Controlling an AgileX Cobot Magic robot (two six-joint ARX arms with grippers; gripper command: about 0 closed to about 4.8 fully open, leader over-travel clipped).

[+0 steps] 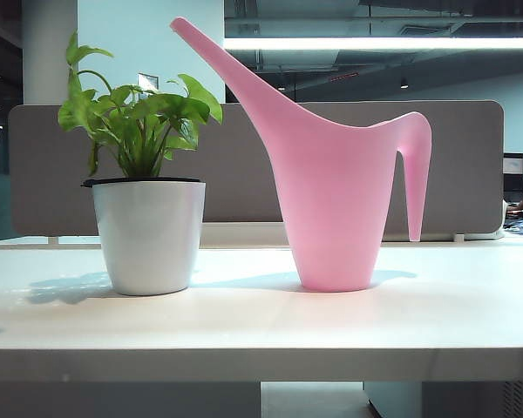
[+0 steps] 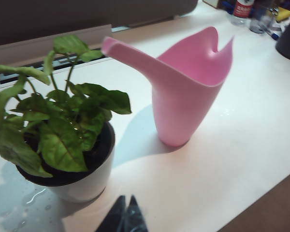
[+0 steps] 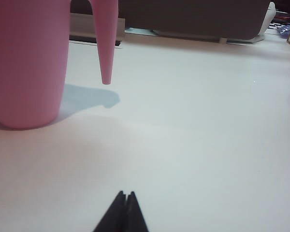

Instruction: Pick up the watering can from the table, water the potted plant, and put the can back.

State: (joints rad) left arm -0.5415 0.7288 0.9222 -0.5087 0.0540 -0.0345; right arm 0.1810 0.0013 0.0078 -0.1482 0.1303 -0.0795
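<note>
The pink watering can (image 1: 331, 209) stands upright on the white table (image 1: 261, 322), its long spout slanting up over the potted plant (image 1: 148, 231) to its left. Neither gripper shows in the exterior view. In the left wrist view my left gripper (image 2: 127, 197) is shut and empty, hovering above the table in front of the potted plant (image 2: 63, 145), with the watering can (image 2: 188, 92) farther off. My right gripper (image 3: 126, 192) is also shut and empty, low over the table. The watering can (image 3: 26, 63) and its hanging handle tip (image 3: 106, 72) are well ahead of it.
A grey partition (image 1: 471, 165) runs along the table's far side. Bottles and small clutter (image 2: 253, 14) sit at a far corner. Water drops (image 2: 26, 200) glisten on the table beside the pot. The table's thick front edge (image 1: 261, 366) faces the exterior camera.
</note>
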